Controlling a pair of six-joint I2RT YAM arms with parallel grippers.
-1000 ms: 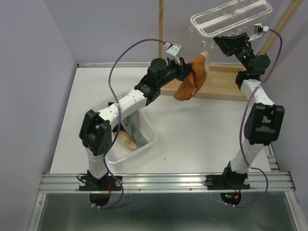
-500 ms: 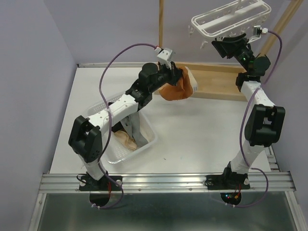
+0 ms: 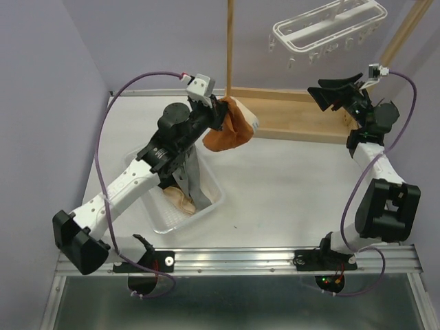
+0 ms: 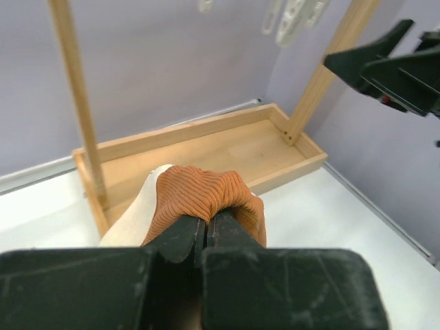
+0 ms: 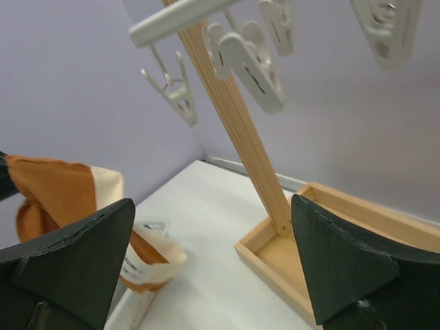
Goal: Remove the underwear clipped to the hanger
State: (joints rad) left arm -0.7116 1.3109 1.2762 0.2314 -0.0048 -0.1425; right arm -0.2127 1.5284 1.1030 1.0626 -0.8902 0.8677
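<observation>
Fingers (image 4: 180, 242) of the left gripper (image 3: 220, 115) are pressed together on a bunched fold of the rust-orange underwear (image 3: 227, 132), a ribbed cloth with a cream band (the band shows best in the right wrist view). The garment hangs clear of the tabletop (image 3: 289, 185), just in front of the left end of the wooden stand's base tray (image 3: 302, 118) and beside its left upright (image 3: 229, 48). It is well apart from the hanger (image 3: 330, 29), the white frame high at the rear right, whose pegs (image 5: 249, 60) dangle from its bars. Right gripper (image 3: 335, 86): fingers spread wide apart, held in the air below the hanger and above the right end of the base tray, with the stand's right upright (image 3: 405, 34) close behind. Container: one translucent white bin (image 3: 210, 206) on the left of the tabletop, holding a grey garment (image 3: 196, 184) lying against a cream-beige garment (image 3: 180, 201). Obstruction: the left arm (image 3: 127, 184) crosses over the bin's rear part and hides the rest of its contents, so what else lies there cannot be told.
</observation>
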